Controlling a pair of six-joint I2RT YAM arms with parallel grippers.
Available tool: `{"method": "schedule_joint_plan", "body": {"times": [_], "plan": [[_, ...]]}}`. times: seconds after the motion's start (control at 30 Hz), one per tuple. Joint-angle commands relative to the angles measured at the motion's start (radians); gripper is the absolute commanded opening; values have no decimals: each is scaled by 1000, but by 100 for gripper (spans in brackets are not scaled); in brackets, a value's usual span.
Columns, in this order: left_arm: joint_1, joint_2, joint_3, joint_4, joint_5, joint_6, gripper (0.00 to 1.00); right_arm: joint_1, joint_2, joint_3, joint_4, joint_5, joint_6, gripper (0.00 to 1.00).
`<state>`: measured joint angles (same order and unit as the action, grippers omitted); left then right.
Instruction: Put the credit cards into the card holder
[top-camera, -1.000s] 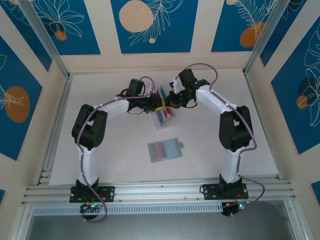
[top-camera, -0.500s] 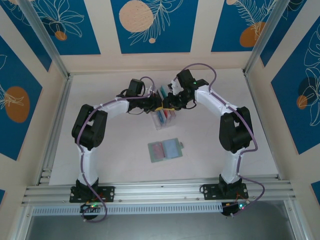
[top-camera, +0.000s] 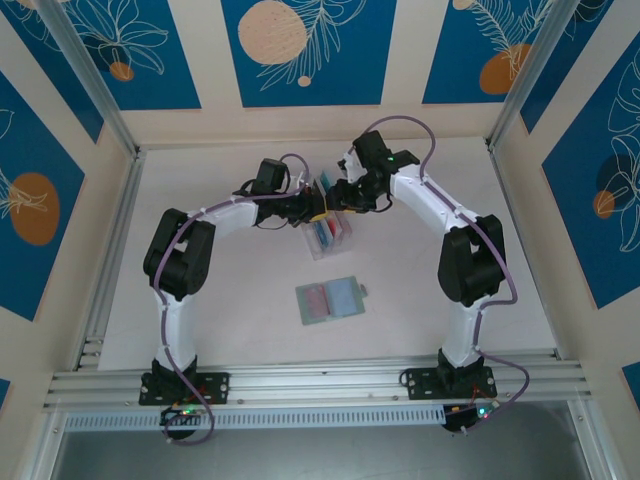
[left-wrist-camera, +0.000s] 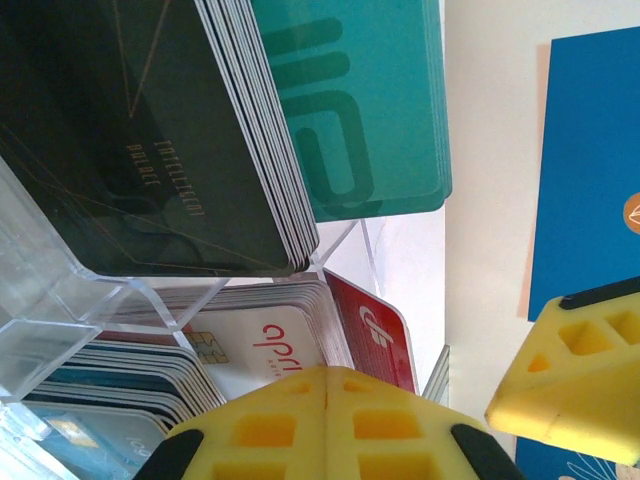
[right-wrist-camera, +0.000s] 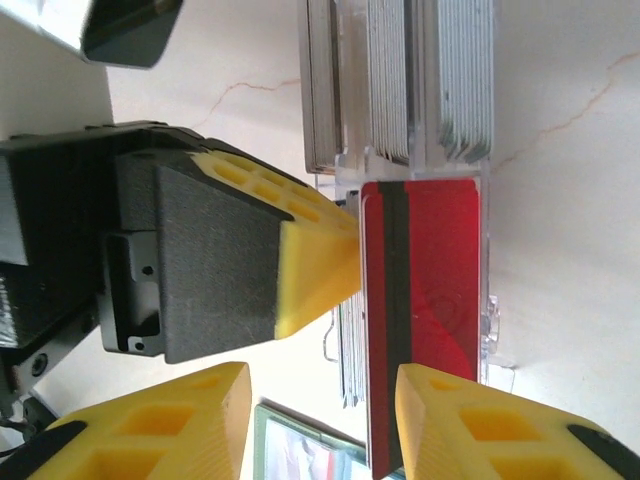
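Observation:
The credit cards stand in stacks in a clear slotted rack (top-camera: 330, 236) mid-table: dark ones (left-wrist-camera: 150, 150), teal (left-wrist-camera: 365, 110), white (left-wrist-camera: 255, 335) and a red card (right-wrist-camera: 435, 290) with a black stripe at the rack's end. My left gripper (left-wrist-camera: 327, 372) is shut with nothing between its fingers; its tip (right-wrist-camera: 320, 255) presses against the red card's edge. My right gripper (right-wrist-camera: 320, 430) is open above the rack, and the red card stands between its fingers, close to the right one (right-wrist-camera: 480, 430). The card holder (top-camera: 331, 299) lies open nearer the arms, pink and light-blue pockets up.
Both grippers crowd the rack's far end (top-camera: 326, 203), their fingers almost touching. A corner of the card holder (right-wrist-camera: 295, 450) lies just below the rack. Aluminium rails (top-camera: 110, 260) run along the table's left and near edges; patterned walls close it in.
My right gripper's jaws have opened from shut, and it has risen slightly toward the far side. The left gripper has stayed shut against the rack.

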<state>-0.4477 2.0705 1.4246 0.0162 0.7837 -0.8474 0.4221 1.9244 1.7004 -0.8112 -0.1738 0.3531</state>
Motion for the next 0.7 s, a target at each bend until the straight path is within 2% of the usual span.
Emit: {"method": "schedule_joint_plan", "body": {"times": [0.0, 0.17, 0.67], "plan": [[5, -1, -17, 25, 3, -10, 5, 19, 36, 25, -39, 12, -24, 44], [7, 0, -19, 27, 5, -9, 5, 26, 55, 7, -37, 20, -33, 45], [14, 5, -24, 44, 14, -17, 5, 35, 108, -48, -12, -67, -33, 55]]}}
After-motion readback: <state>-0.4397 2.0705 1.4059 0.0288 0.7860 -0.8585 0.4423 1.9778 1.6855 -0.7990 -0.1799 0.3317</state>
